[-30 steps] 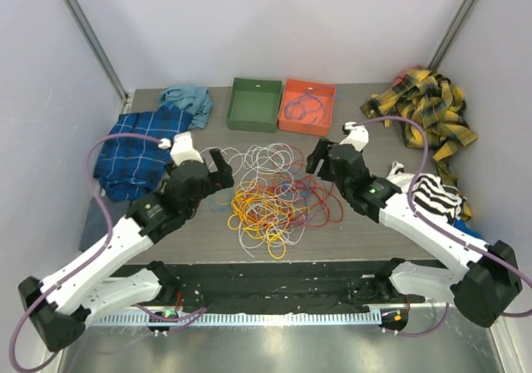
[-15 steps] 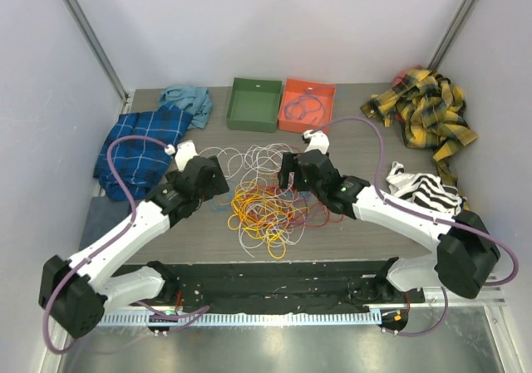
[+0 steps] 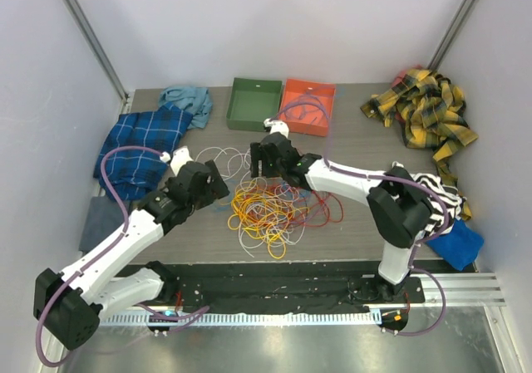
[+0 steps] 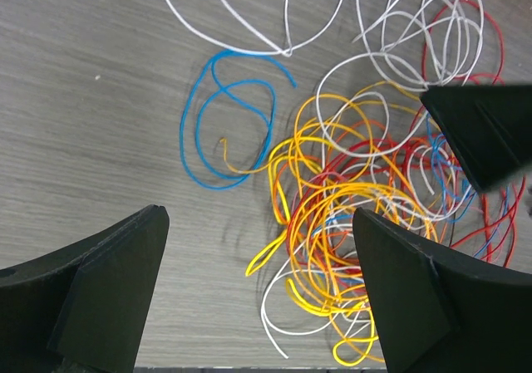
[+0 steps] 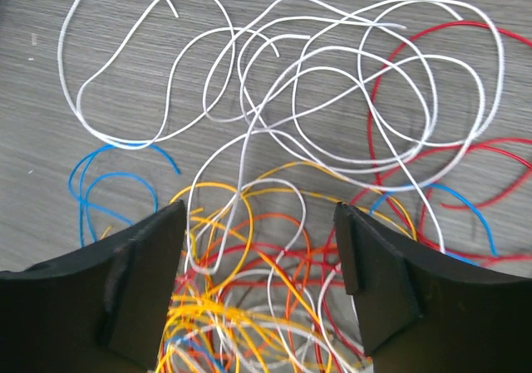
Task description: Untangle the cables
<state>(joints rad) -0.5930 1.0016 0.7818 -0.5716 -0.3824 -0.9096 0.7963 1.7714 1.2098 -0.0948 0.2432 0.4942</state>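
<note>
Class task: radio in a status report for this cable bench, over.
Left gripper open, empty. Right gripper open, empty. Cables tangled in one pile beneath both. Nothing blocking.

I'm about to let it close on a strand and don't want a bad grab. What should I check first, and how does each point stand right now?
1. Left gripper open, holding nothing: ok.
2. Right gripper open, holding nothing: ok.
3. Grippers apart from each other: ok, though close together over the cables.
4. Single strand under the right gripper: not ok; white cables and other colours overlap there.
5. Blue loop free of the pile: not ok; a yellow end crosses it.
6. Fingertip height above the table: cannot tell.
</note>
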